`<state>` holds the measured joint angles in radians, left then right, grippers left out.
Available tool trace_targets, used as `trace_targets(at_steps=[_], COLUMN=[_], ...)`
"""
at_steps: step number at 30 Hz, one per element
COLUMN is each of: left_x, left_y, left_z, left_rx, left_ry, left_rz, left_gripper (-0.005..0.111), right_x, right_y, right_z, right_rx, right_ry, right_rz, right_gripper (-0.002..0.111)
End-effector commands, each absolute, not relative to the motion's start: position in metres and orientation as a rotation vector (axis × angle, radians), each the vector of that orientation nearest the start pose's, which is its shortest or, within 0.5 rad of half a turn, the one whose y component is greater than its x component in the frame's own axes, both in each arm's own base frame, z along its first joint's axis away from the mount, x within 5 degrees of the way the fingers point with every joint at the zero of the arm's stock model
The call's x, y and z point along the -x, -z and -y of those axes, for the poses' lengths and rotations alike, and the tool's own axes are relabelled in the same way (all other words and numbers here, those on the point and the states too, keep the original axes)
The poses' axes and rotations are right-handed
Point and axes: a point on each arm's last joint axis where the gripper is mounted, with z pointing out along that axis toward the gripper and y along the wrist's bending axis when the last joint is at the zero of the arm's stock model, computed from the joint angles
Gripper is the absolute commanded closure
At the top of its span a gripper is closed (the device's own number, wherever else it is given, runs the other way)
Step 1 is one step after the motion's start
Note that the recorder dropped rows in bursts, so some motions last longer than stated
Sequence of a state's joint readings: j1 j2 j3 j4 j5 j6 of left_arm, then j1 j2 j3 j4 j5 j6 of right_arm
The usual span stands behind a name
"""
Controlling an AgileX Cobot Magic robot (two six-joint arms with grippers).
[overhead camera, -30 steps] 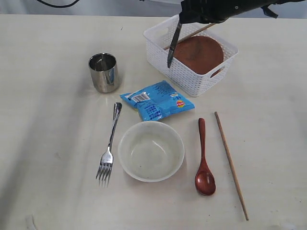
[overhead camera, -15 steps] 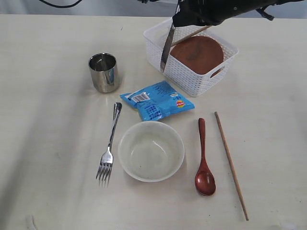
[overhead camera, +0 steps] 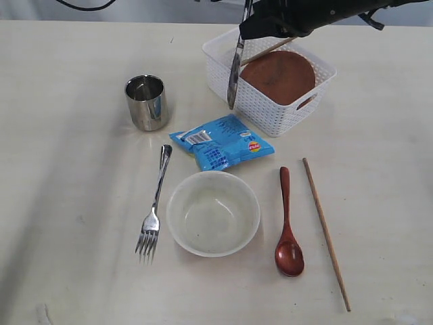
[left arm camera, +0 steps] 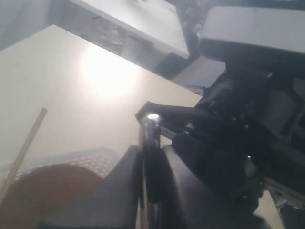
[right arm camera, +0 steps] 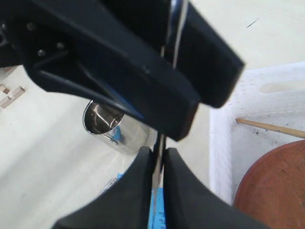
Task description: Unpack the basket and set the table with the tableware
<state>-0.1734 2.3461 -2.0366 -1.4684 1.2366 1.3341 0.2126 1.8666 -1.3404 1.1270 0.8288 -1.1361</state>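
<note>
The knife [overhead camera: 234, 71] hangs nearly upright in the air, tip down, in front of the basket [overhead camera: 260, 108] wall that faces the steel cup [overhead camera: 146, 101]. It touches neither the basket nor the desk [overhead camera: 67, 203]. Both claws sit on it at once. The right claw [right arm camera: 158, 153] is pinched on the handle just above the blade, and the left claw [left arm camera: 150, 153] looks closed around the shaft just below the shiny handle end. In the exterior view only the right one shows, as a dark mass above the basket, so I cannot tell there which is higher.

Two grips on one smooth, narrow piece of steel is the main hazard. If one arm pulls before the other lets go, the knife could twist or drag through the pads. If one releases before the other's hold is firm, the knife likely falls onto the rim. It could also land on the brown plate [overhead camera: 279, 74] inside, where a chopstick [overhead camera: 274, 46] also lies.

The tip hangs low against the perforated wall. A sideways move without lift could catch it there and shove or tip the light basket.

Farther out, the blue packet [overhead camera: 223, 142] lies just beside the basket, with the cup and the fork [overhead camera: 154, 203] beyond. A swinging blade carried low could knock any of them.
</note>
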Motion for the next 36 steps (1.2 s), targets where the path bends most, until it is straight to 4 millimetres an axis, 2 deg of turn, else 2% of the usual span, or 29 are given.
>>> trace_targets(at_steps=[1, 13, 15, 20, 22, 25, 28, 29, 32, 36], left_x=[-0.479, -0.480, -0.480, -0.482, -0.484, -0.491, -0.499, -0.502, -0.501, -0.492], left_y=[-0.251, -0.251, -0.251, -0.251, -0.251, -0.253, -0.257, -0.259, -0.265, -0.279], left_z=[0.172, 0.170, 0.170, 0.164, 0.158, 0.136, 0.103, 0.089, 0.062, 0.051], left_rx=[-0.944, -0.938, -0.933, -0.891, -0.851, -0.773, -0.623, -0.560, -0.493, -0.520], left_ry=[1.297, 1.296, 1.301, 1.320, 1.335, 1.334, 1.353, 1.355, 1.302, 1.183], left_rz=[-1.697, -1.700, -1.704, -1.735, -1.756, -1.777, -1.852, -1.890, -1.985, -2.090], left_gripper=[0.107, 0.107, 0.107, 0.107, 0.107, 0.107, 0.107, 0.107, 0.107, 0.107], right_x=[-0.375, -0.377, -0.377, -0.378, -0.380, -0.379, -0.378, -0.377, -0.375, -0.368], right_y=[-0.246, -0.246, -0.246, -0.246, -0.246, -0.250, -0.261, -0.268, -0.287, -0.306], right_z=[-0.145, -0.143, -0.143, -0.143, -0.142, -0.141, -0.134, -0.128, -0.112, -0.086], right_rx=[0.772, 0.718, 0.713, 0.705, 0.690, 0.685, 0.693, 0.679, 0.637, 0.563], right_ry=[-0.924, -0.911, -0.915, -0.905, -0.888, -0.873, -0.826, -0.808, -0.775, -0.750], right_rz=[-2.198, -2.213, -2.213, -2.212, -2.208, -2.199, -2.178, -2.163, -2.125, -2.117], right_gripper=[0.109, 0.108, 0.101, 0.067, 0.064, 0.065, 0.065, 0.065, 0.065, 0.065])
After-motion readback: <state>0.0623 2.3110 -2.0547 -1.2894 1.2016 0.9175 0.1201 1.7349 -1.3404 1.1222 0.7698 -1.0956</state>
